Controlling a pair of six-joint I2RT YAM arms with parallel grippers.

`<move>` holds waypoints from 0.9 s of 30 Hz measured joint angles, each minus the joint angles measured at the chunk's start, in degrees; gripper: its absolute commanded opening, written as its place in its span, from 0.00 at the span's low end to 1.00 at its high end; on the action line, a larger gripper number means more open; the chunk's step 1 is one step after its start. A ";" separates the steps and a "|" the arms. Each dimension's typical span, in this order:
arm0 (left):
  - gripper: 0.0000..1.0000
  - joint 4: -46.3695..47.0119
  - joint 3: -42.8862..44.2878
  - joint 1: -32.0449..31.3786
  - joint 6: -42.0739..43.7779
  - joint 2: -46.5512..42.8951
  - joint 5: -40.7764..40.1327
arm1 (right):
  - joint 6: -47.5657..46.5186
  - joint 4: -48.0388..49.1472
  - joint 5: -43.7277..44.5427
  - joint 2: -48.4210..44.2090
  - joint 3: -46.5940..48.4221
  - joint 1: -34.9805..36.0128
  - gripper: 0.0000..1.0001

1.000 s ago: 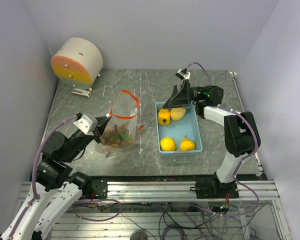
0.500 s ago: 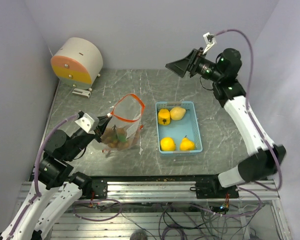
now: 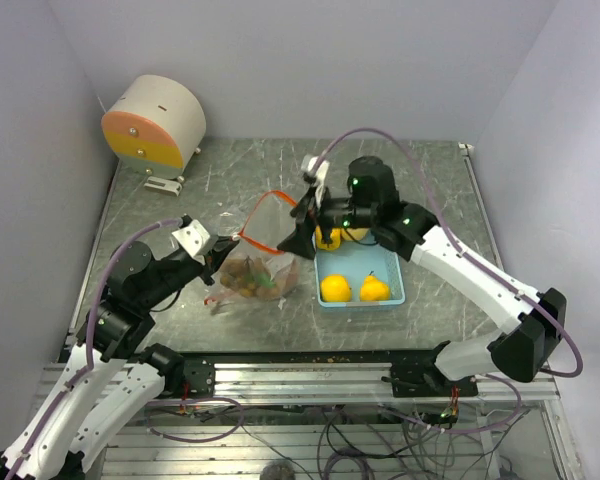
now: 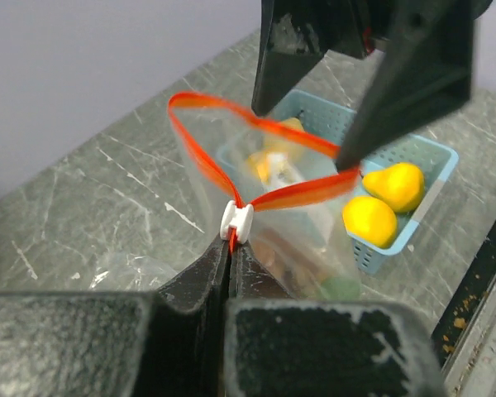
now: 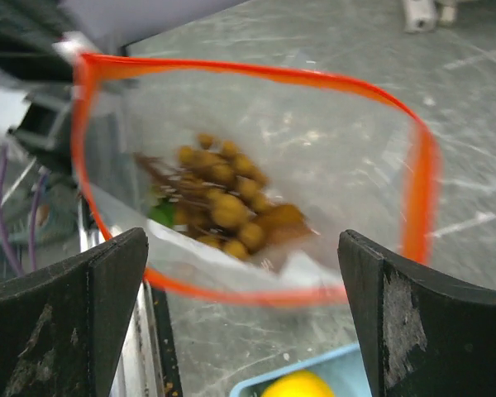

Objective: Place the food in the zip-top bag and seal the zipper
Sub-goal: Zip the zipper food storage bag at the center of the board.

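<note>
Orange zipper trim (image 5: 248, 73) is ringing the wide-open mouth of the clear zip-top bag (image 3: 263, 272). The bag is sitting on the grey marbled bench (image 3: 430, 165), just left of the light blue tray (image 3: 358, 262).

The left hand (image 4: 230, 248) is pinching the zipper at its near corner. Its fingers are fully closed just below the white slider (image 4: 236, 223), and it is holding that end of the bag up. The right hand (image 5: 241, 248) is hanging over the bag's mouth with its fingers spread wide and nothing between them. From the left wrist, its dark fingers (image 4: 413, 74) are reaching down by the far rim; whether they are touching it cannot be told.

Inside the bag, a cluster of small brown balls (image 5: 223, 194) is lying at the bottom beside a brown lump (image 5: 281, 219). Two yellow fruits (image 3: 334, 288) are lying in the tray's near half. Another yellow piece (image 3: 328, 239) is showing at the far end, partly hidden under the right arm. A round cream drum (image 3: 155, 120) is standing at the far left corner.
</note>
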 measured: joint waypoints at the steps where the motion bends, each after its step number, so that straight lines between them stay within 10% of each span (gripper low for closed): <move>1: 0.07 -0.44 0.17 0.00 0.15 0.44 0.79 | -1.90 -0.24 0.11 0.15 -0.44 2.27 0.96; 14: 0.07 -8.15 3.91 0.00 1.95 -0.04 2.93 | -13.03 8.81 -11.32 -13.51 -6.05 6.97 0.83; 27: 0.07 -8.55 2.58 0.00 1.97 0.83 3.63 | -13.53 12.33 -15.93 0.17 -2.95 9.18 0.73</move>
